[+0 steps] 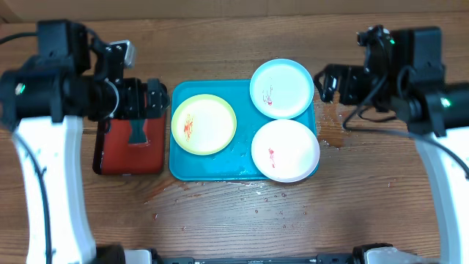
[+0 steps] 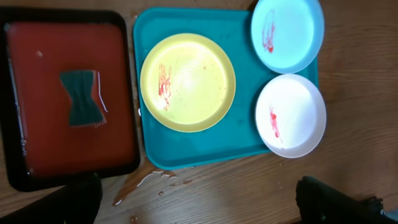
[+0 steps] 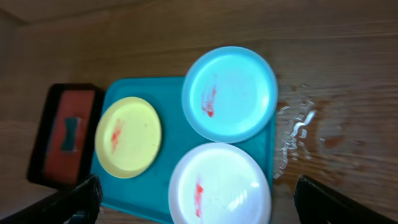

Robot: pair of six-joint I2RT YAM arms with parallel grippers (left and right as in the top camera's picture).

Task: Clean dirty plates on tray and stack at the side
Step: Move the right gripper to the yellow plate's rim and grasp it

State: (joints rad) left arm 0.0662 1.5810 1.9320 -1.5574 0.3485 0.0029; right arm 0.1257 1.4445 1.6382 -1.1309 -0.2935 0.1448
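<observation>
Three plates sit on the cyan tray (image 1: 212,166). The lime-green plate (image 1: 204,124) lies at its left, smeared orange-red. The cyan plate (image 1: 281,88) overhangs the far right corner, and the white plate (image 1: 285,150) overhangs the near right corner; both carry red smears. My left gripper (image 1: 156,98) hangs open and empty high between the red tray and the cyan tray. My right gripper (image 1: 327,82) hovers open and empty, right of the cyan plate. The left wrist view shows the lime-green plate (image 2: 188,82) from above, and the right wrist view shows the white plate (image 3: 221,186) between the fingers.
A red tray with a dark rim (image 1: 130,158) lies left of the cyan tray and holds a dark green sponge (image 1: 137,132). Water is spilled on the wood right of the cyan tray (image 1: 331,133) and near its front left corner (image 2: 149,180).
</observation>
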